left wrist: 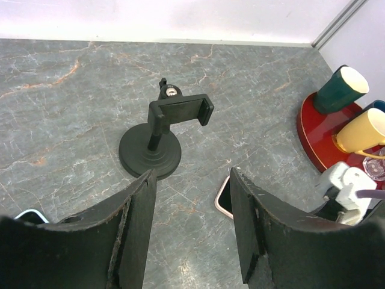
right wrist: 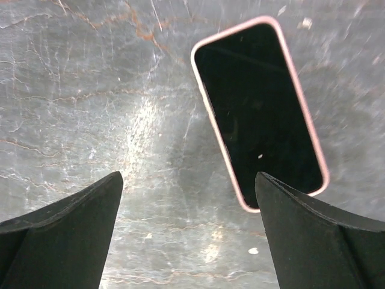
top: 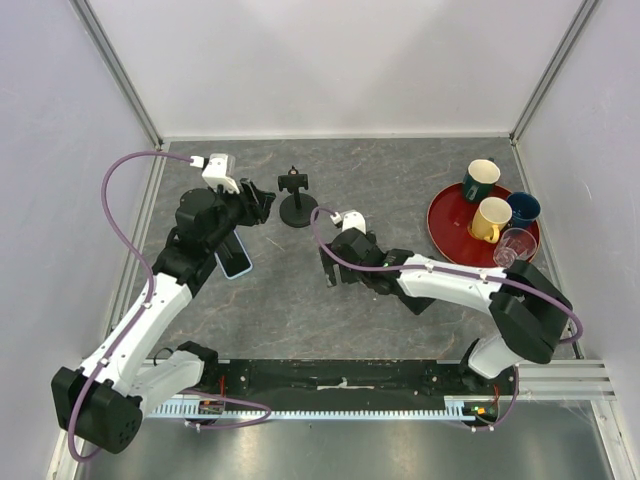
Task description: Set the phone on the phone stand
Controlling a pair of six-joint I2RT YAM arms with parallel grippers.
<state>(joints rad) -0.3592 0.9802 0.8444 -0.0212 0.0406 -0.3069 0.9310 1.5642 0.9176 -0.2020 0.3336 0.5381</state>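
The phone [right wrist: 258,111] lies flat and screen-up on the bench [right wrist: 90,90], on the near side of the phone stand [top: 296,205] and a little to its right, near it but not touching. Its pink rim is bare on all the sides the right wrist view shows.

The right claw [right wrist: 187,180] hangs over it with its fingers spread wide and nothing between them. The phone sits off toward one finger and runs at a slant to the gap, so as I judge it the step in hand is the pick-up, and the claw is not yet lined up for it. To do it well, the claw should shift until the phone is centred in the gap. The wrist should turn until the fingers face the two long edges. Then the claw should drop until the tips brush the bench before closing. A phone this slim offers little edge to grip, so a high or crooked pinch would likely slip off.

The left claw [left wrist: 191,180] is also open and empty. It faces the stand from the stand's left, but is too high as yet to steady the disc base when the phone goes into the clamp.

Left and nearer of the stand, a light-blue phone [top: 237,262] lies under the left arm. Far to the stand's right is a red tray [top: 447,238] of cups.
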